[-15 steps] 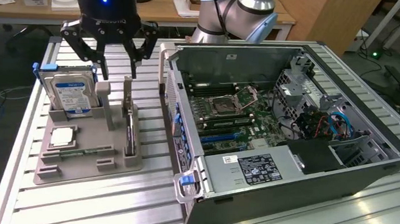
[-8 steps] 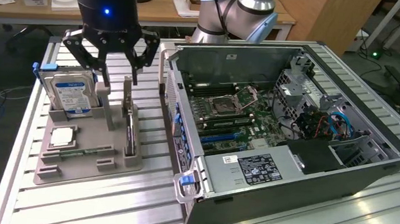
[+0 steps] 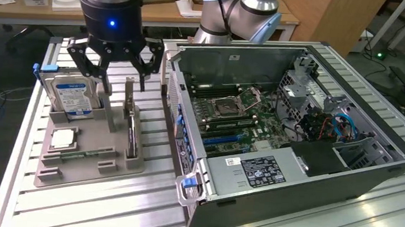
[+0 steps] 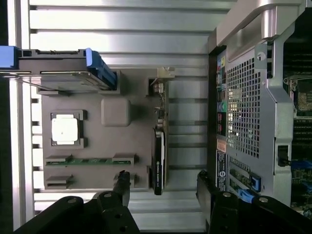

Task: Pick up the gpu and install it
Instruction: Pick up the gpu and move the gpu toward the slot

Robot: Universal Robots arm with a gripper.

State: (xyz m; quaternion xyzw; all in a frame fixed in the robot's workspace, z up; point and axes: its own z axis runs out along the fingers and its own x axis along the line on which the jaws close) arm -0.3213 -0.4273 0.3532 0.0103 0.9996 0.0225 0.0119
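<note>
Gpu [image 3: 130,120] on edge in a slot of the grey holder [image 3: 115,167], atop the slatted metal table [image 3: 77,206], untouched. Poised above it, at twelve o'clock in the exterior view: gripper [image 3: 124,87], claw spread wide and empty, fingers [image 4: 123,179] on either side of the card, apart from it. Crowding the card at ten o'clock, just beside one finger: upright hard drive [image 3: 73,97] with blue label. At eight o'clock, in the same holder: square processor chip [image 3: 64,138] lying flat and narrow memory stick [image 3: 87,153] on edge. At three o'clock, close by: open computer case [image 3: 239,200], motherboard [image 3: 237,115] exposed.
</note>
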